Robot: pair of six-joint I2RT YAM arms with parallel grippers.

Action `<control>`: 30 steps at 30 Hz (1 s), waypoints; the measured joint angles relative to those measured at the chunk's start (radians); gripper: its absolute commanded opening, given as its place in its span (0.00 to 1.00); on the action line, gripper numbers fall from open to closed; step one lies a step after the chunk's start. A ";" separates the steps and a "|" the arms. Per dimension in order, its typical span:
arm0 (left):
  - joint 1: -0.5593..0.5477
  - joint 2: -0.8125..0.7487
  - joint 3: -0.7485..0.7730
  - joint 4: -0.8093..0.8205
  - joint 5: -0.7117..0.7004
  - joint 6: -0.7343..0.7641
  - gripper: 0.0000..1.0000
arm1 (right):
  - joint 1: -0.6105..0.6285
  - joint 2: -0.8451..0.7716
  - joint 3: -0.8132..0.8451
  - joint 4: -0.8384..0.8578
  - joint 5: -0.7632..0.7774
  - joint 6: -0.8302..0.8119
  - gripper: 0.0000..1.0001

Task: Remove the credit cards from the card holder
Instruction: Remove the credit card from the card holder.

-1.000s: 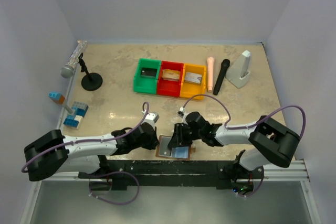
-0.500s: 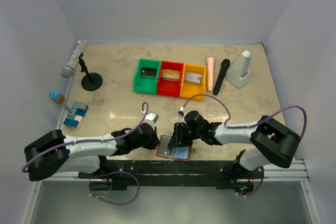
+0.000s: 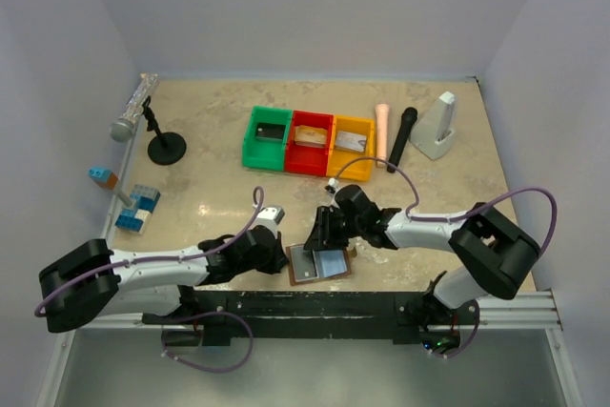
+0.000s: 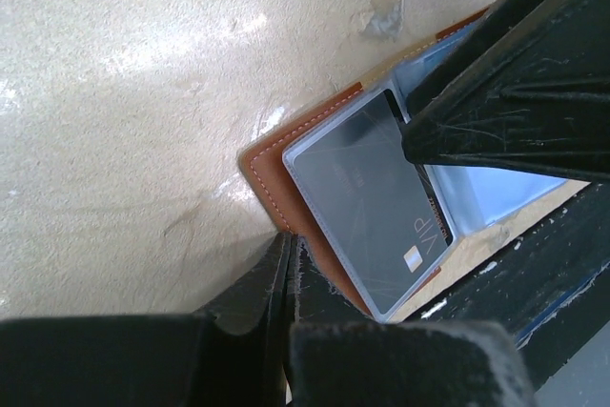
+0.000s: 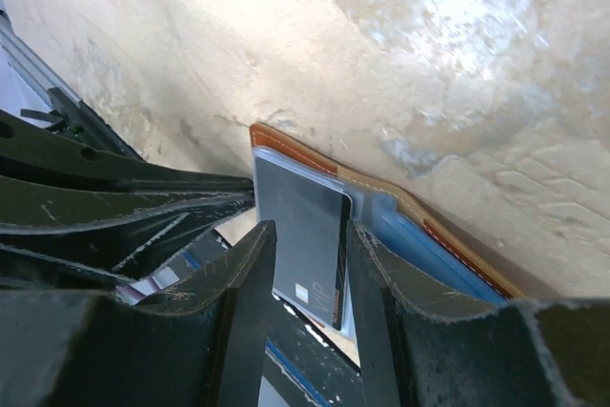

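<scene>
Beige marbled table [image 3: 210, 197], plain pale walls all round. The card holder [image 3: 334, 264] is lying open at the near edge, grey-blue lining up, right between my two grippers. One dark card [image 4: 367, 202] sits in the half nearer the left gripper, with VIP printed near one end.

The right gripper [image 5: 310, 231] is down over it with the jaws partway apart, and the card shows in the gap. From the other wrist cam, one fingertip [image 4: 429, 135] is touching the card's edge, but nothing looks clamped.

The left gripper [image 4: 289, 247] has its jaws pressed together, tips right against the holder's stitched brown rim.

Well beyond the right gripper are the green bin [image 3: 254, 140], red bin [image 3: 295, 145] and yellow bin [image 3: 335, 154], side by side in a row. Each has one of the other cards [image 3: 355, 143] lying in it.
</scene>
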 measured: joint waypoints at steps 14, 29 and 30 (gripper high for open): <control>-0.001 -0.211 0.000 -0.208 -0.089 -0.005 0.00 | 0.001 -0.035 -0.008 -0.045 0.003 -0.026 0.41; -0.001 -0.188 0.029 -0.090 -0.004 0.071 0.00 | 0.026 -0.178 -0.004 -0.145 0.017 -0.072 0.41; -0.001 -0.168 0.034 -0.073 0.009 0.078 0.00 | 0.029 -0.171 -0.003 -0.143 0.009 -0.073 0.41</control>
